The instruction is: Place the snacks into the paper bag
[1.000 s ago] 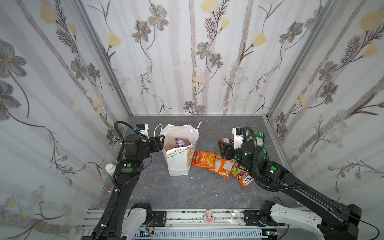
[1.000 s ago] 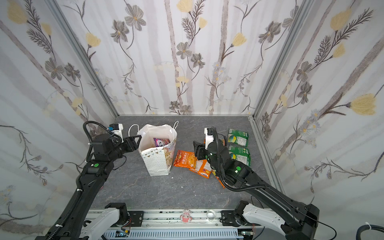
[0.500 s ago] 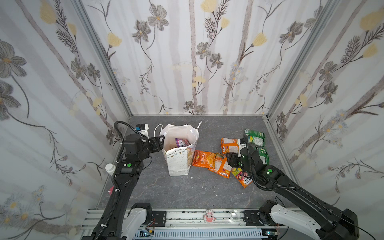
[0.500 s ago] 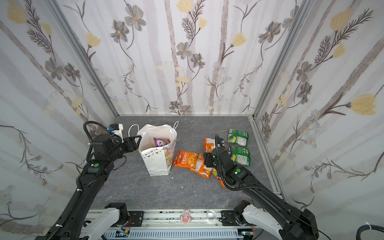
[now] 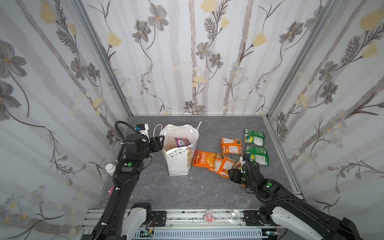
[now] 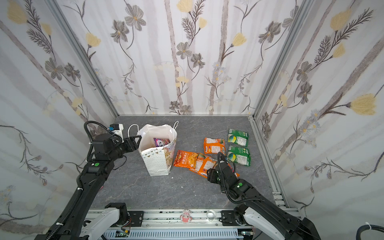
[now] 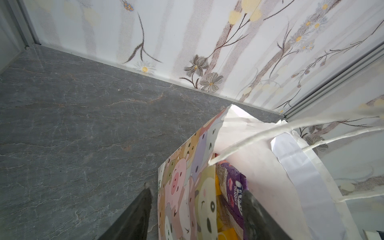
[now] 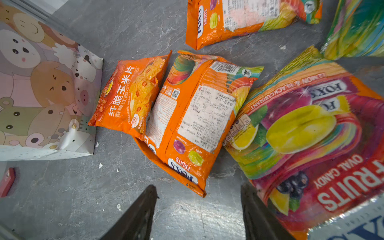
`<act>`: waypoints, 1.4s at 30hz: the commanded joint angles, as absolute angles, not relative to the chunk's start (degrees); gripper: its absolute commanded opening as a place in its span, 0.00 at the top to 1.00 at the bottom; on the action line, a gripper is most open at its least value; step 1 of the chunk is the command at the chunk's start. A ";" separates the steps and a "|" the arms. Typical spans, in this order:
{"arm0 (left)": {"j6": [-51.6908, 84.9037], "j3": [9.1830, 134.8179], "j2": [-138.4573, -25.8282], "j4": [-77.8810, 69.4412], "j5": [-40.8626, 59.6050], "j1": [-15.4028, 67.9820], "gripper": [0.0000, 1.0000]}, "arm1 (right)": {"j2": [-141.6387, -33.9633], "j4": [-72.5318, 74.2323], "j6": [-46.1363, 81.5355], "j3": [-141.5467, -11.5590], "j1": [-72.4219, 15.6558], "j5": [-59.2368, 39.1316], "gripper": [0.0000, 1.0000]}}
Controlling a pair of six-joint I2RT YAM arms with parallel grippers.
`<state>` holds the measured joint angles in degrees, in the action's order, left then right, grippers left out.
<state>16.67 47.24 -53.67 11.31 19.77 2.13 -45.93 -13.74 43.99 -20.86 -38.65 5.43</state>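
right gripper open over loose snacks, bag to its left

a white paper bag [image 5: 179, 160] with cartoon animals on its side stands upright at the left of the table [image 5: 187, 193]. the left gripper [image 7: 196, 190] sits at its rim, jaws apart astride one wall. one finger is outside, one inside, and no pinch shows.

the loose snacks lie flat to the bag's right, nearer the right arm. the right gripper [image 8: 199, 188] hangs low, jaws apart, empty. just beside one finger lies a rainbow candy bag [image 8: 307, 128]: "fox's fruits oval candy", "lemon & blackcurrant". a corner of an orange packet [image 8: 193, 116], "fox's fruits", back label up, lies just ahead of the fingertips, its long axis running roughly straight on from them. it looks like the likeliest next pick. a chip packet [image 8: 128, 97] with chinese writing overlaps it, just beside the bag's foot. beyond lie a second orange packet [image 5: 231, 145] and two green packets [image 5: 254, 137]. inside the bag, a purple packet [image 7: 236, 193] reads "berries".
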 commanded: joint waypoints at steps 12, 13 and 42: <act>16.79 47.79 -53.45 9.85 20.96 1.93 0.32 | -47.51 -5.36 46.04 -16.83 -38.58 1.88 0.34; 16.79 47.81 -53.44 9.85 20.96 1.93 0.32 | -47.04 -5.36 46.14 -16.56 -38.50 2.02 0.35; 16.88 47.81 -53.64 9.72 21.24 1.94 0.32 | -54.27 7.74 45.88 -12.75 -36.56 -2.82 0.35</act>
